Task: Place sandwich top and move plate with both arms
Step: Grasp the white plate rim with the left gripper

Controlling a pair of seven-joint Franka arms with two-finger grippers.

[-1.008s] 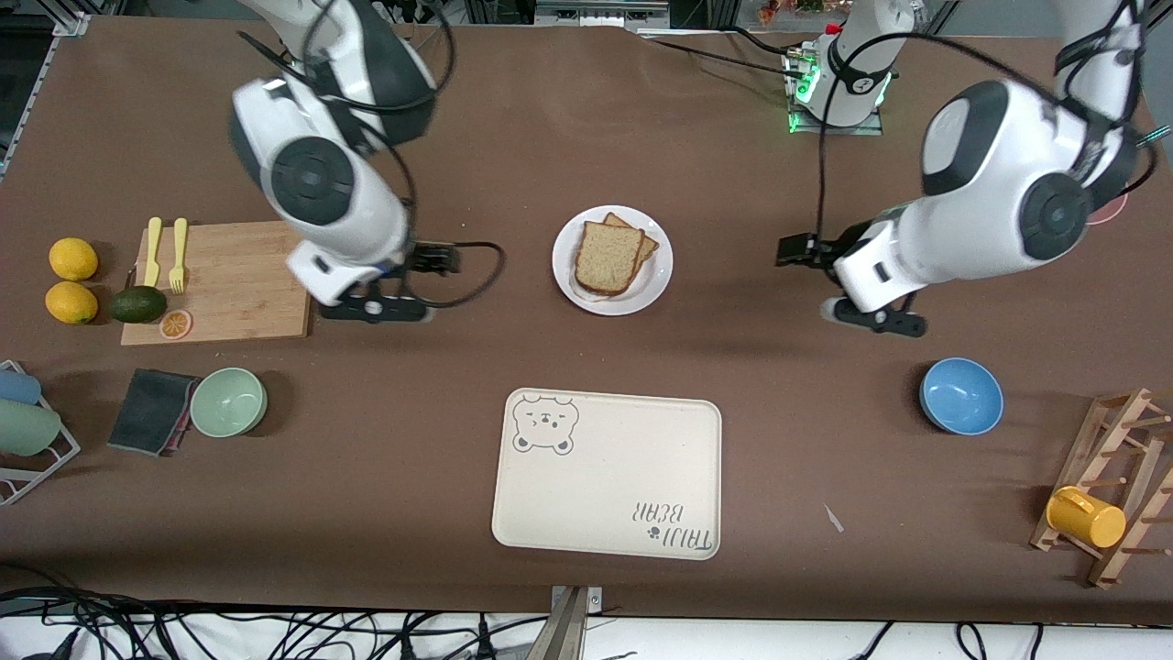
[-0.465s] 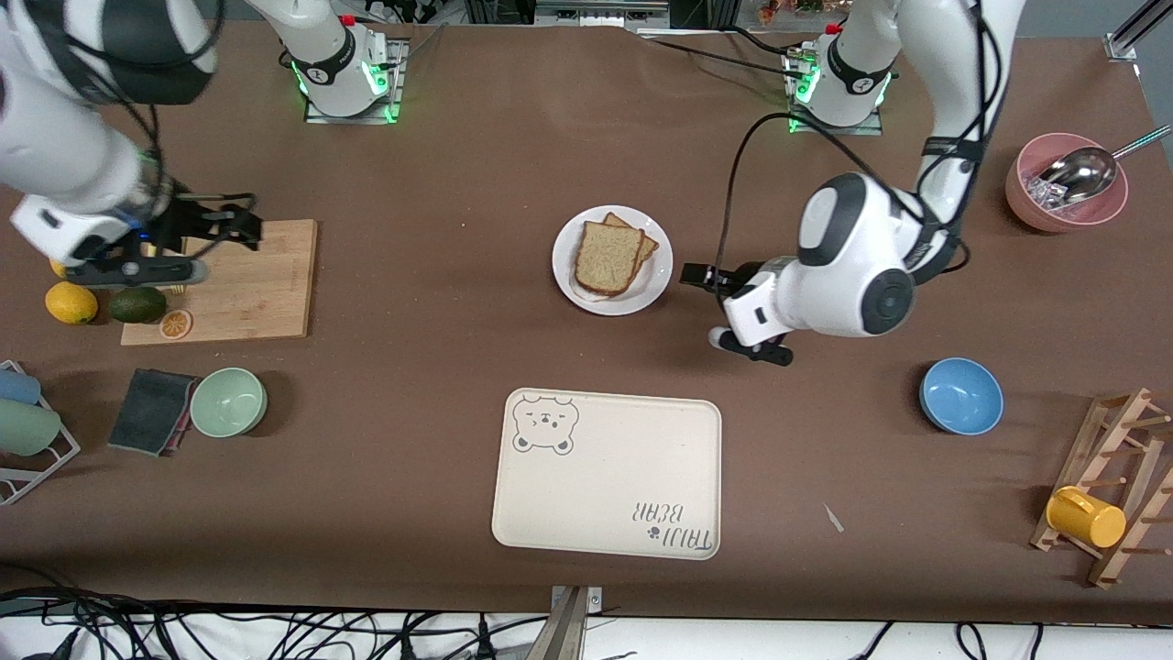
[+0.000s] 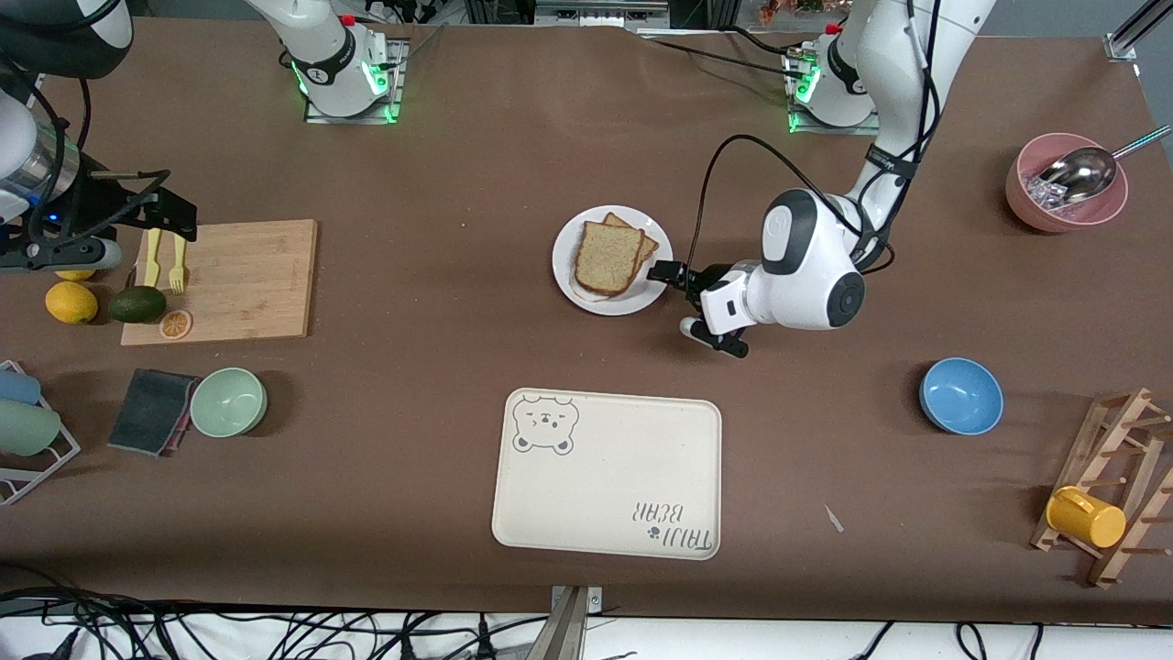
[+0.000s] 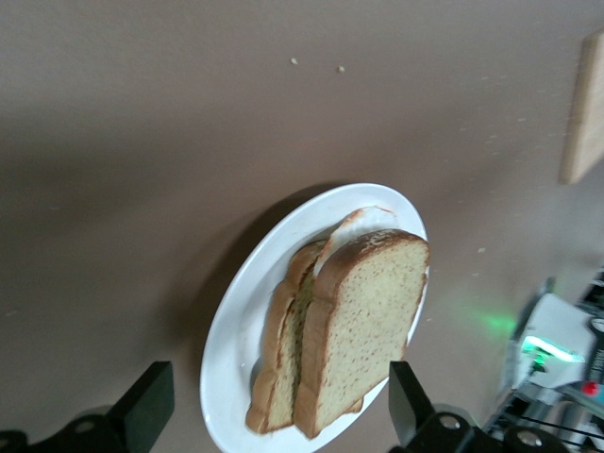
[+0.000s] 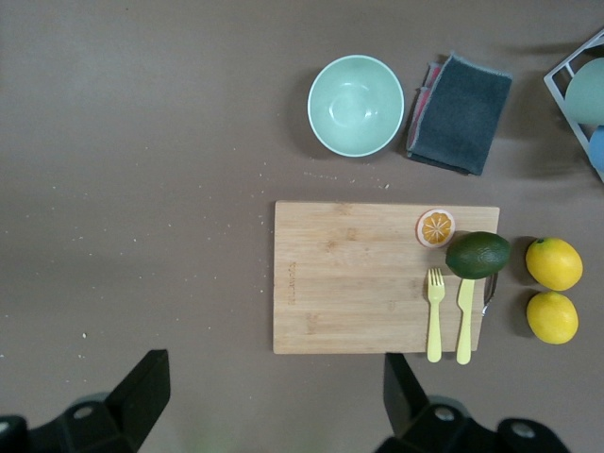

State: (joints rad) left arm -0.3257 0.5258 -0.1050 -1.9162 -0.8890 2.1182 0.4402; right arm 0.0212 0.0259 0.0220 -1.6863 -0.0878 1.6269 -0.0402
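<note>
The plate (image 3: 612, 259) sits near the middle of the counter (image 3: 513, 137), between the two arm bases and the cream tray (image 3: 607, 474), which lies nearer the front-camera edge. On the plate the sandwich top (image 3: 607, 258) rests on the base slice (image 3: 641, 240), shifted so that a corner of the lower slice shows toward the left arm's end. In the left wrist view the two slices (image 4: 363, 326) stand stacked on the plate (image 4: 236, 349), with a sliver of white showing between them.

The left tool (image 3: 666, 272) is low at the plate's rim on the side toward the left arm's end, its fingers (image 4: 142, 406) spread wide apart with the plate and bread between them in the wrist view, gripping nothing.

The right tool (image 3: 169, 209) hangs over the cutting board (image 3: 234, 280) near the counter edge at the right arm's end, above the yellow fork (image 3: 177, 257) and yellow knife (image 3: 152, 252). Its fingers (image 5: 142, 392) are also spread apart and empty; its wrist view looks down on the board (image 5: 368, 274), the avocado (image 5: 478, 254), the orange slice (image 5: 435, 227), two lemons (image 5: 554, 263), the green bowl (image 5: 356, 105) and the dark cloth (image 5: 460, 112).

A blue bowl (image 3: 960, 395) sits toward the left arm's end, nearer the front camera than the plate, and a pink bowl (image 3: 1063, 197) with a metal scoop (image 3: 1086, 174) stands by the edge at that end
</note>
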